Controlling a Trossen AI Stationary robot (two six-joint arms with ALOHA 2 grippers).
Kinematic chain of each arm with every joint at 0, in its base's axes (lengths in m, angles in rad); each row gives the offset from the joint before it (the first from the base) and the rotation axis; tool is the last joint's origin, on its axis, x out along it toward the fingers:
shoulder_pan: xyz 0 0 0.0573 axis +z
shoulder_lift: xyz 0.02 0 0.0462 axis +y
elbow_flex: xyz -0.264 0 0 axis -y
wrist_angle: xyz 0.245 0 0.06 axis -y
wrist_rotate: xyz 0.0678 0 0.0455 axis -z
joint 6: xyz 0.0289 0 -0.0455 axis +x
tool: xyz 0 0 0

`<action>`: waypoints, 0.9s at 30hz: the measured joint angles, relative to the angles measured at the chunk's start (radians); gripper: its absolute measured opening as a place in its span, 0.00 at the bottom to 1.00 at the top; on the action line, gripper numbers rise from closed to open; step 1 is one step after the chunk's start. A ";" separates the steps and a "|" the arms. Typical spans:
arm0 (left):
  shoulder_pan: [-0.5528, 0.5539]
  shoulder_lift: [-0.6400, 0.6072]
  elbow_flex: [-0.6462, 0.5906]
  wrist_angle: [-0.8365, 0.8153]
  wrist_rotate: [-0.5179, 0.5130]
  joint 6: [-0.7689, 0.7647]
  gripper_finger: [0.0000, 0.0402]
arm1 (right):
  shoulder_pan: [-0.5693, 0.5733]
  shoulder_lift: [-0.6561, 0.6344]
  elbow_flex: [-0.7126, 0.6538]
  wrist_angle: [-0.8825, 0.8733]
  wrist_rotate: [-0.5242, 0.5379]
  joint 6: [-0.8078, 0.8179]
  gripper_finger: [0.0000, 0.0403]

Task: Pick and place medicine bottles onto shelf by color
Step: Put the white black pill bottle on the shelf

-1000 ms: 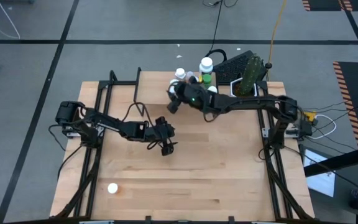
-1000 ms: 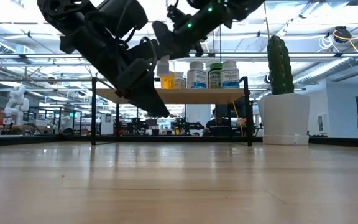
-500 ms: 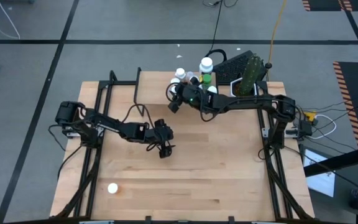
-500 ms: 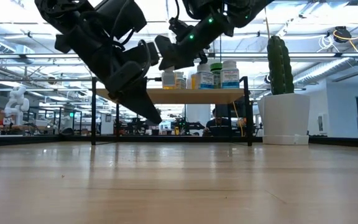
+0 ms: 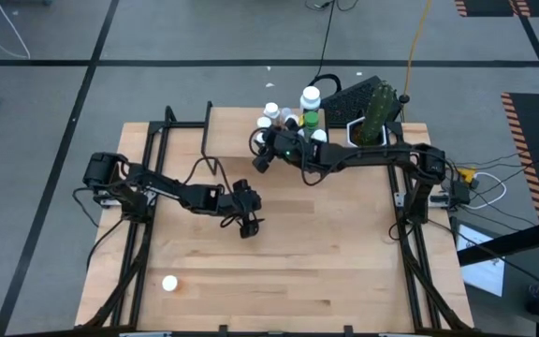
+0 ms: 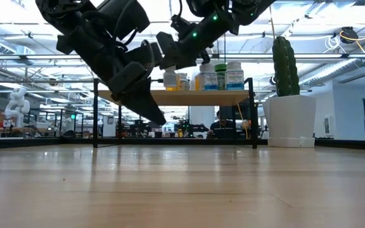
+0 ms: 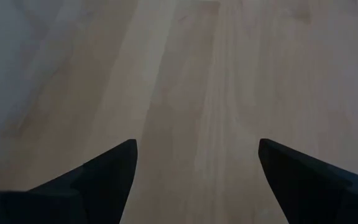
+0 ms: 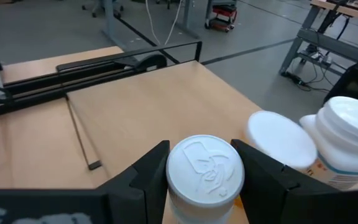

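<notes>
My right gripper (image 5: 263,153) reaches over the middle of the shelf (image 6: 176,97) at the table's far edge and is shut on a white-capped medicine bottle (image 8: 205,171). Its body is hidden in the right wrist view. Other bottles stand on the shelf board: orange (image 6: 182,82), white (image 6: 209,78), green (image 6: 220,77) and white (image 6: 234,76). Two more white caps (image 8: 281,139) (image 8: 348,127) show beside the held one. My left gripper (image 5: 247,221) hangs open over bare wood (image 7: 194,180) mid-table. One white bottle (image 5: 169,283) stands alone near the table's near-left corner. My right gripper pinches the bottle's white cap (image 8: 178,163) between its two fingers, one on each side of it. The fingers (image 8: 146,177) come slanting down from above, from the table's right side. The bottle is upright. I cannot tell whether its base is on the shelf board.
A white planter with a cactus (image 6: 289,114) stands to the right of the shelf, at the far right (image 5: 374,114). Black frame rails run along both table sides (image 5: 152,159). Open wood lies across the near half of the table.
My right gripper has come down toward the middle of the shelf with the bottle between its fingers, and has moved slightly toward the far edge.
</notes>
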 joint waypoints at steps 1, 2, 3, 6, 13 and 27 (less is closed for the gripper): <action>0.000 0.000 0.000 -0.004 0.000 -0.002 0.84 | 0.005 0.000 0.000 -0.003 0.000 0.000 0.38; 0.000 0.000 0.000 -0.007 0.000 -0.003 0.84 | 0.010 0.000 -0.001 -0.003 0.001 -0.002 0.38; 0.000 0.000 0.000 -0.008 0.000 -0.003 0.84 | 0.014 -0.003 -0.002 -0.003 0.002 -0.010 0.38; 0.000 0.000 0.000 -0.011 0.000 -0.004 0.84 | 0.024 -0.008 -0.004 0.011 0.001 -0.028 0.38; 0.000 0.000 0.000 -0.019 0.000 -0.015 0.84 | 0.016 -0.047 -0.010 -0.016 -0.008 -0.027 0.38; 0.000 0.000 0.000 -0.020 0.000 -0.019 0.84 | 0.044 -0.068 -0.006 -0.105 0.094 0.026 0.38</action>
